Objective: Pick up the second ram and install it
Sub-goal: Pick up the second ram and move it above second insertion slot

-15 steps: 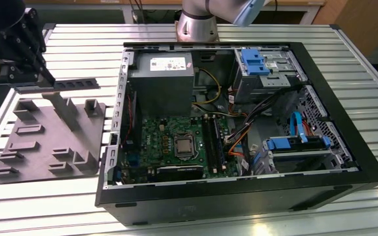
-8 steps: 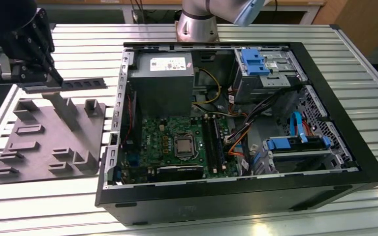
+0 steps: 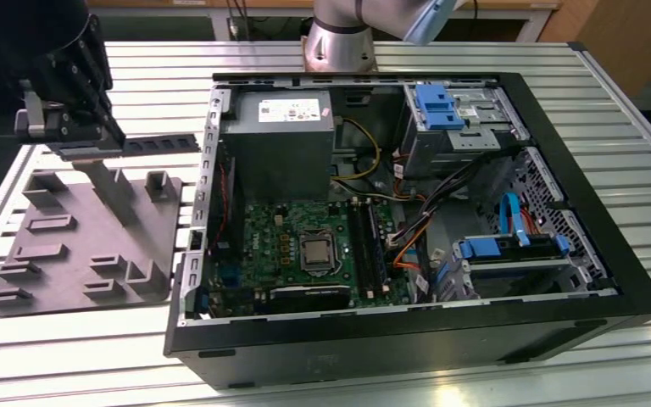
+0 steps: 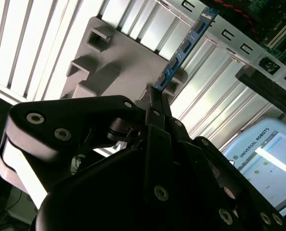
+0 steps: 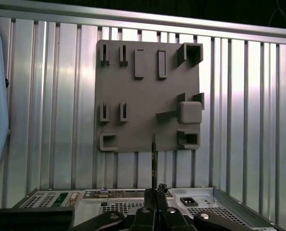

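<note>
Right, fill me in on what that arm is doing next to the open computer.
The arm's gripper is shut on one end of the second ram, a slim blue-green stick. It holds the stick in the air, clear of the grey tray on the slatted table. The stick's free end points toward the open computer case but is outside it, so the stick is not yet installed.

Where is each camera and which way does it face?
Exterior view: off the arm, looking down into the computer case; gripper holds the second ram near the grey tray.
First wrist view: on the arm, facing past the gripper onto the tray.
Second wrist view: on the arm, looking along the ram.
All share gripper, ram, tray.
</note>
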Action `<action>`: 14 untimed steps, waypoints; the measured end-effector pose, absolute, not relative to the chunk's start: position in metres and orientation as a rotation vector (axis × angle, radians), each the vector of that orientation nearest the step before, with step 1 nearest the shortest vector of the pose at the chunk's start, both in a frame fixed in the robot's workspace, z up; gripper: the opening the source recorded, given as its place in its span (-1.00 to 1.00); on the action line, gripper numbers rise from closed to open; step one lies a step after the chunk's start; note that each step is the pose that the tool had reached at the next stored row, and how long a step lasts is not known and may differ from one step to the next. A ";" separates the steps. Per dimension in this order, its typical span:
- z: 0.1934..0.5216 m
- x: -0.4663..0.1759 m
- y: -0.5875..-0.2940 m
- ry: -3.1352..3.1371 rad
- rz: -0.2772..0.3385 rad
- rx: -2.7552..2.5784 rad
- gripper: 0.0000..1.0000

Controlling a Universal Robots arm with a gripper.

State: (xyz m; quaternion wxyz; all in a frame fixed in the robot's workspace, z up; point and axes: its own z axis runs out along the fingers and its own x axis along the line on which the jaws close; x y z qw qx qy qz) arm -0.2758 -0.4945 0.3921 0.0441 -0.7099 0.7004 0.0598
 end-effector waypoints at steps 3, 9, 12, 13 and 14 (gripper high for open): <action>0.392 -0.270 -0.494 2.141 0.183 -2.170 -0.76; 0.392 -0.260 -0.495 2.141 0.183 -2.170 -0.76; 0.392 -0.255 -0.494 2.141 0.183 -2.170 -0.76; 0.392 -0.253 -0.494 2.141 0.183 -2.170 -0.76; 0.392 -0.252 -0.494 2.141 0.183 -2.170 -0.76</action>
